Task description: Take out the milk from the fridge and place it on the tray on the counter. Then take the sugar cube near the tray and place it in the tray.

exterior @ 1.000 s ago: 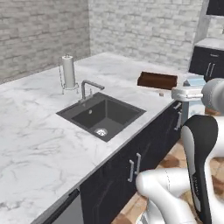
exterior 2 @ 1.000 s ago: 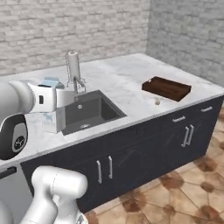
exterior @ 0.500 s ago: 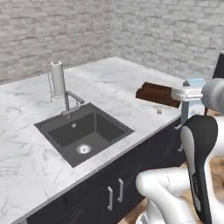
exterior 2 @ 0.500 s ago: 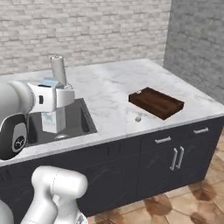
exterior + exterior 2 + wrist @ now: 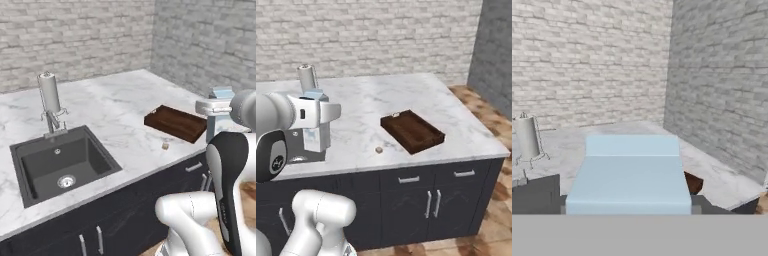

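Closer now, tray [image 5: 412, 131]; milk [image 5: 316, 131] clamped in tool [image 5: 318, 113].

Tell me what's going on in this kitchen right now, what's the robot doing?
The robot arm is carrying the milk, a pale blue carton, gripped in its pincer and held in the air at the front edge of the counter, beside the sink. The tray sits on the marble with nothing in it, and the sugar cube lies on the counter just beside it, untouched. So the milk is out of the fridge but not yet set down on the tray.
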